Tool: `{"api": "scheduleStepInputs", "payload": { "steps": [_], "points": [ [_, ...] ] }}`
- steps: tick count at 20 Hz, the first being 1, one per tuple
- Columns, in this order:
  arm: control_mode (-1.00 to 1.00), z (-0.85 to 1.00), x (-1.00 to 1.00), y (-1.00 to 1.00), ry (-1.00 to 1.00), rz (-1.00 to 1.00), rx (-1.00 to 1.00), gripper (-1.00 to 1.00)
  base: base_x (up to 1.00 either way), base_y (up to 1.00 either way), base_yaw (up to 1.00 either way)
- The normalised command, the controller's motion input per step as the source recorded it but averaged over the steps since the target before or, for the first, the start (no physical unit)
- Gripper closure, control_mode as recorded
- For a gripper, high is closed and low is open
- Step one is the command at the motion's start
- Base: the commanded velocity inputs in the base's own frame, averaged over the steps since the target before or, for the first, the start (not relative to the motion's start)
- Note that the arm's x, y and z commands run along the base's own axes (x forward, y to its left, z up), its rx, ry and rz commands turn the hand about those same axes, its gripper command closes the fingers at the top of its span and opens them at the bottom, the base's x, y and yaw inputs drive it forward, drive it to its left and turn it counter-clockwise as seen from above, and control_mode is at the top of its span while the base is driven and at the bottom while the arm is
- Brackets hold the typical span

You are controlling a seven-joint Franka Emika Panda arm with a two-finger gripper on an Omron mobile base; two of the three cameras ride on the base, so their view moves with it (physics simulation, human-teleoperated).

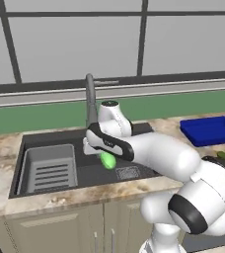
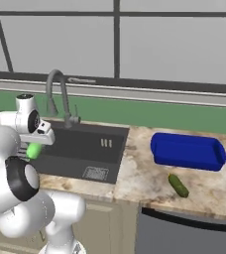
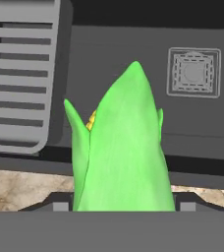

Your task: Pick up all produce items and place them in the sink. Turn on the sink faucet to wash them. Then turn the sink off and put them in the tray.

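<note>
Hand view: the gripper (image 3: 121, 209) pinches one corn (image 3: 121, 152) over the sink (image 3: 128, 44); base views: one cucumber (image 2: 178, 185) lies by one tray (image 2: 187, 150).

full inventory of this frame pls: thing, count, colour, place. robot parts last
Bright lime-green corn in husk: 1, lime green with a bit of yellow showing, between the gripper fingers, over the sink.
Darker olive-green elongated vegetable: 1, olive green, lying on the counter in front of the tray.
Shallow deep-blue rectangular tray: 1, blue, on the counter right of the sink.
Dark grey recessed sink: 1, dark grey, set in the counter.
Light grey ribbed rack: 1, light grey, left part of the sink.
Square metal drain grate: 1, grey, sink floor.
Dark grey gooseneck faucet: 1, behind the sink.
Marbled beige counter: 1.
Gripper: 1, closed on the corn.
</note>
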Motion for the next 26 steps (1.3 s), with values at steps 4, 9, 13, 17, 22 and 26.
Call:
{"api": "scheduleStepInputs", "payload": {
  "steps": [4, 9, 13, 17, 22, 26],
  "points": [
    [1.0, 0.0, 0.0, 0.0, 0.0, 0.0, 0.0, 1.0, 0.0, -0.69, 0.0],
    [1.0, 0.0, 0.0, 0.0, 0.0, 0.0, 0.0, 1.0, 0.05, -0.56, 0.0],
    [1.0, 0.0, 0.0, 0.0, 0.0, 0.0, 0.0, 1.0, 0.2, -0.46, 0.0],
    [1.0, 0.0, 0.0, 0.0, 0.0, 0.0, 0.0, 1.0, 0.36, -0.38, 0.0],
    [1.0, 0.0, 0.0, 0.0, 0.0, 0.0, 0.0, 1.0, 0.45, -0.27, 0.0],
    [1.0, 0.0, 0.0, 0.0, 0.0, 0.0, 0.0, 1.0, 0.57, -0.16, -0.02]
  ]
}}
